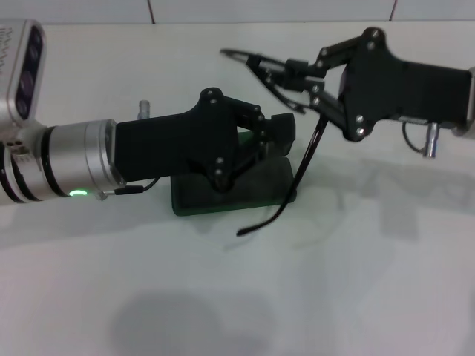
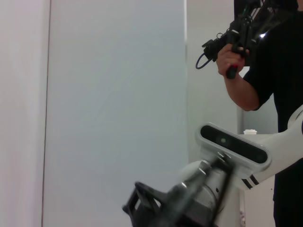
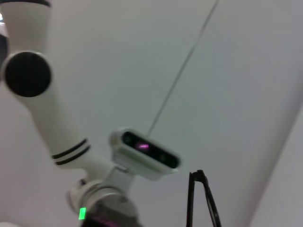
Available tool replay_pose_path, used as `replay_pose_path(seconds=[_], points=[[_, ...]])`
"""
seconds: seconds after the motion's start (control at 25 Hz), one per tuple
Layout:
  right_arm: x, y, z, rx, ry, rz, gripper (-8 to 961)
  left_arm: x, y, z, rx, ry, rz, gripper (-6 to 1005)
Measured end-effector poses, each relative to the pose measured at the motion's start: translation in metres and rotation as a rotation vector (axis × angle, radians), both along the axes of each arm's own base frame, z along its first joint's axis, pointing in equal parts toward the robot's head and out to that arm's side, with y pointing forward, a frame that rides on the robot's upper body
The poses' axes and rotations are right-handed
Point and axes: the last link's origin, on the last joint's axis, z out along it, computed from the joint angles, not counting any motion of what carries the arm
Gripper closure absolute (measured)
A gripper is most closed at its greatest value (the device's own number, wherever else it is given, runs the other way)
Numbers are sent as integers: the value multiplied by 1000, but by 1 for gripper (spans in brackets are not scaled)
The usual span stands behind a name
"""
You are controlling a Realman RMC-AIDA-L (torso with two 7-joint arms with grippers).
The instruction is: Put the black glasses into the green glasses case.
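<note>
The green glasses case [image 1: 194,197] lies on the white table, mostly covered by my left gripper [image 1: 269,137], which reaches in from the left and sits right over it. Whether its fingers grip the case cannot be made out. My right gripper [image 1: 288,83] comes in from the right, above and behind the case, shut on the black glasses [image 1: 303,165]. The glasses hang tilted. One long temple arm slants down past the case's right end, its tip in the air above the table in front of it. A piece of the black frame [image 3: 199,198] shows in the right wrist view.
The white table [image 1: 356,282] spreads to the front and right of the case. In the left wrist view a person in black [image 2: 279,61] stands behind, holding a dark device, with my right arm's wrist camera [image 2: 233,144] in front.
</note>
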Motion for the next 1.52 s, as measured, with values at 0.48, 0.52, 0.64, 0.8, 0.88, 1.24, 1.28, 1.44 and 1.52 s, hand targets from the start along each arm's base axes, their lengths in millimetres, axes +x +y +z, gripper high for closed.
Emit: replay_pose_path(seconds=[0.48, 0.52, 0.64, 0.8, 0.88, 1.24, 1.28, 1.44, 1.52], points=[[18, 14, 34, 193, 94, -131, 895, -21, -2, 15, 20, 23, 53, 955], [20, 15, 39, 212, 109, -144, 895, -21, -2, 15, 20, 23, 53, 954], [22, 18, 47, 247, 143, -169, 895, -26, -2, 17, 25, 30, 70, 954], [19, 21, 57, 265, 280, -212, 895, -27, -6, 13, 13, 30, 77, 953], [15, 18, 57, 236, 321, -202, 895, -26, -7, 11, 8, 29, 75, 953], [-5, 9, 50, 51, 414, -167, 896, -18, -9, 0, -20, 20, 56, 952], [-7, 8, 49, 34, 424, -164, 896, -17, -10, 0, -22, 18, 55, 952], [-11, 6, 41, -22, 401, -158, 896, -16, -11, -1, -27, 12, 49, 951], [-11, 5, 36, -40, 387, -162, 896, -15, -11, -1, -29, 8, 45, 951]])
